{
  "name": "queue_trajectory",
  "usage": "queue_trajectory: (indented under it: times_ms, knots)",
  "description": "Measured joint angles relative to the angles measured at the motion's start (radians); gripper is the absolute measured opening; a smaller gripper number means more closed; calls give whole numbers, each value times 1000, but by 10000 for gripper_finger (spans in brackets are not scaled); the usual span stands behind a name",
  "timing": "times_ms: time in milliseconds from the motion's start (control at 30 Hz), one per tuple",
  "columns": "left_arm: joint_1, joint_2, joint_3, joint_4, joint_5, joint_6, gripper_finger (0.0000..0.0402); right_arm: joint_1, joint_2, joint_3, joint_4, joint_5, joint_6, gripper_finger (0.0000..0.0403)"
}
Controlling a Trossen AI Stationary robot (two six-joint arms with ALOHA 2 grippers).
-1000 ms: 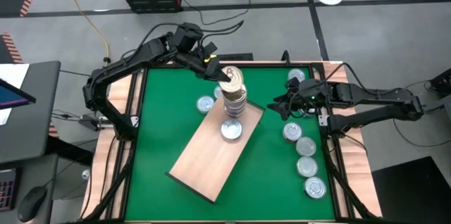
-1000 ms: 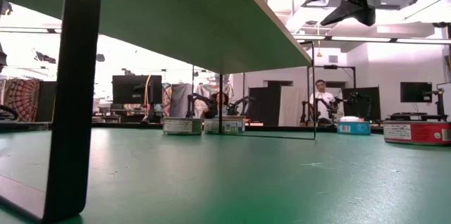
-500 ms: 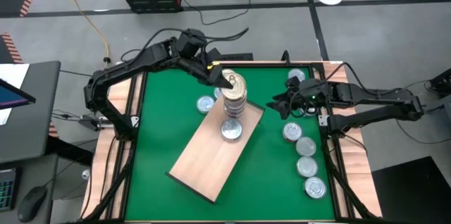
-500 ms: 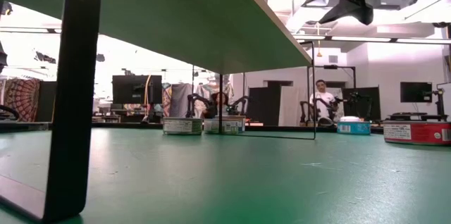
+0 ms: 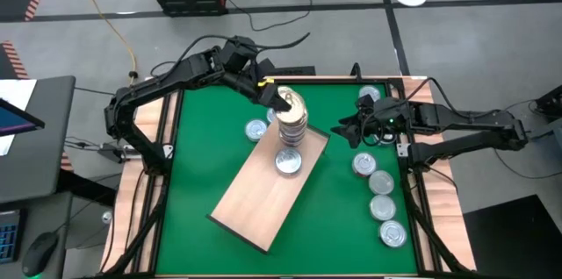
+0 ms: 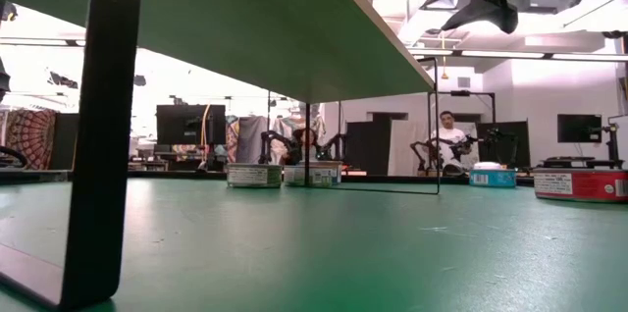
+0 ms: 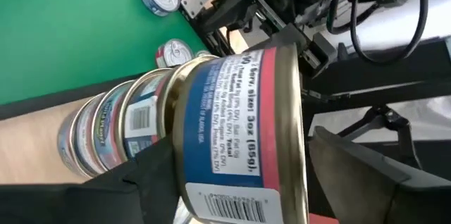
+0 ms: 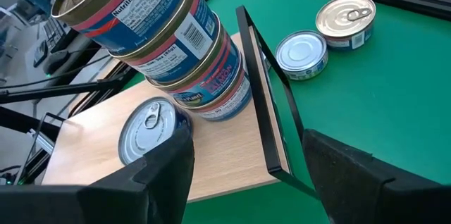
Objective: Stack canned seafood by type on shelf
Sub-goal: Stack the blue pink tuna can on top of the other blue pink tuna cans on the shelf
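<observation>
The shelf point(image 5: 263, 191) is a light wooden board on black legs, lying aslant on the green table. At its far end stands a stack of several tins point(image 8: 187, 62) with blue and red labels. Beside the stack a single silver-lidded tin point(image 8: 149, 134) sits on the board. My left gripper point(image 5: 283, 102) is at the stack's top, open, with a finger on either side of the top tin point(image 7: 239, 104). My right gripper point(image 5: 347, 130) hovers open off the shelf's right corner, with nothing between its fingers. My left gripper reaches the top tin from the table's far left, slanting down, its fingers at the tin's side wall point(image 7: 211, 182). A gap shows between the tin and one finger point(image 7: 352, 171). Whether the other finger touches, I cannot tell. The tin rests on the stack.
Several loose tins lie in a row along the table's right edge point(image 5: 380, 184), and one more sits at the far right point(image 5: 369, 95). Two tins point(image 5: 256, 130) lie on the green left of the shelf. Open green lies on the near left.
The top tin was held tipped a little above the stack a second ago. It has come down and now sits on the stack. My left gripper has sunk and rolled slightly with it.
</observation>
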State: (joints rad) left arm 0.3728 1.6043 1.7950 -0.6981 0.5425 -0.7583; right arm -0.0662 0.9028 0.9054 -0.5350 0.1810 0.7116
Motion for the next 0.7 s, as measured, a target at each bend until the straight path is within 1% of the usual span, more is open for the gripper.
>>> queue_trajectory:
  times_ms: [100, 200, 433, 700]
  knots:
    - [-1, 0, 0, 4, -16, 35, 307, 0, 0, 0, 0, 0, 3, 285]
    - [-1, 0, 0, 10, -30, 80, 316, 0, 0, 0, 1, 0, 5, 285]
    - [0, 0, 0, 44, -62, 208, 318, 0, 0, 0, 2, 0, 6, 285]
    - [0, 0, 0, 54, -57, 252, 318, 0, 0, 0, 2, 0, 14, 285]
